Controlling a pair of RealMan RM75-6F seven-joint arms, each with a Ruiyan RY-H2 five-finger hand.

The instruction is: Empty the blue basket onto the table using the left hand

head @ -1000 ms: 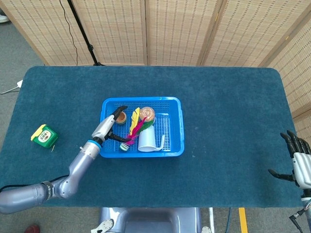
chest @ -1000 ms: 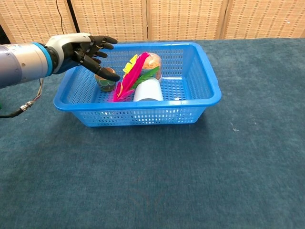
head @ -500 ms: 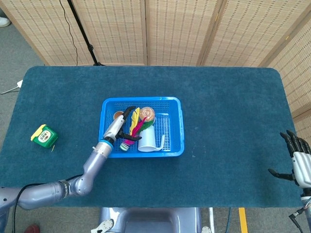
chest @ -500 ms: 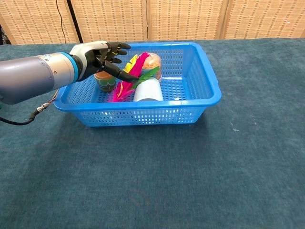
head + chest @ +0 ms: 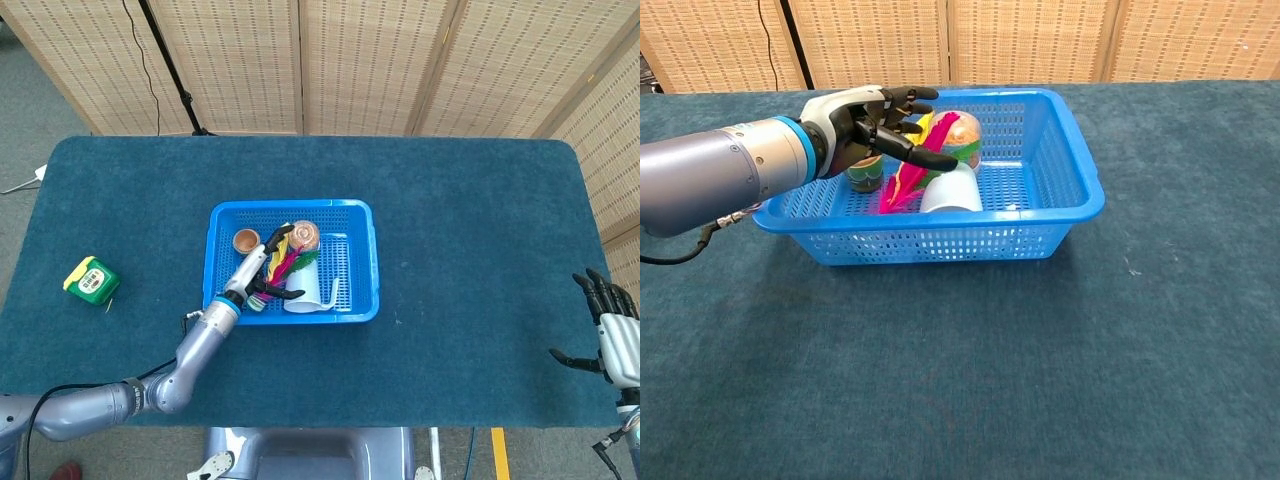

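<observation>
The blue basket (image 5: pixel 362 262) (image 5: pixel 1080 175) stands mid-table. In it lie a pink, yellow and green feather toy (image 5: pixel 287 262) (image 5: pixel 902 186), a white cup (image 5: pixel 306 290) (image 5: pixel 953 191) on its side, a clear jar with orange contents (image 5: pixel 305 235) (image 5: pixel 968 136) and a small brown pot (image 5: pixel 246 240) (image 5: pixel 865 176). My left hand (image 5: pixel 263 270) (image 5: pixel 878 126) hovers inside the basket over the feather toy, fingers spread, holding nothing. My right hand (image 5: pixel 608 328) hangs off the table's right edge with its fingers apart and nothing in them; the chest view does not show it.
A green tub with a yellow lid lies on the blue cloth (image 5: pixel 470 230) left of the basket. Woven screens stand behind the table.
My left hand has moved right, from the basket's left wall and the small pot to above the feather toy. The items and the right hand have not moved.
</observation>
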